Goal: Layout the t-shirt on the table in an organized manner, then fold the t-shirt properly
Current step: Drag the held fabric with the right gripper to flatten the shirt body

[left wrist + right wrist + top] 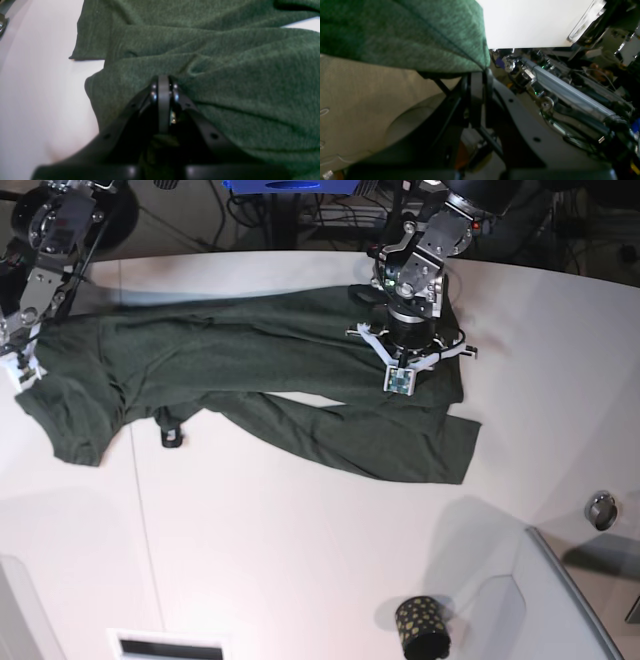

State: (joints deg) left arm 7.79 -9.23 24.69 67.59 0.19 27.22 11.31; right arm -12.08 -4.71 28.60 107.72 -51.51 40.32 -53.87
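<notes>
we are finding no readable text, label, brand, number or sign showing in any of the three views.

The t-shirt lies stretched across the far half of the table. A cup stands well apart from the t-shirt, toward the near edge, right of its middle.

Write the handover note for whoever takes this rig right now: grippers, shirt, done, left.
Left gripper: shut on the t-shirt, pinching fabric down at the table.
Right gripper: shut on the t-shirt's edge, raised, out of sight past the left edge of the base view.
T-shirt: stretched between both arms, twisted and rumpled, one part doubled over.
Done: both grips taken.
Left: spread it flat, then every fold.
Black dotted cup stands apart near the front.
</notes>
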